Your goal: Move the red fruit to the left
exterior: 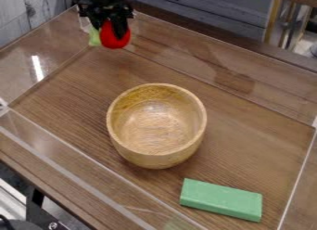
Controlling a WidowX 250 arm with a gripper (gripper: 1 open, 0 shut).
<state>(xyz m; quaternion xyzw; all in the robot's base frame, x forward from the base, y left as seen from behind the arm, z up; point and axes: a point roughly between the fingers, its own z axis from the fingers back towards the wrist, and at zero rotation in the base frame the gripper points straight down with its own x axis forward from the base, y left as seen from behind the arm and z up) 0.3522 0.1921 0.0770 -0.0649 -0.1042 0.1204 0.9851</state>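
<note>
Gripper at the top-left of the view, pointing steeply down, jaws closed on the red fruit. A small yellow-green piece shows at the fruit's left side; cannot tell what it is. Fruit appears to be lifted off the counter, near the far left corner of the clear-walled work area. Wooden bowl sits upright mid-counter, well apart from the fruit. Flat green block lies near the front right edge.
</note>
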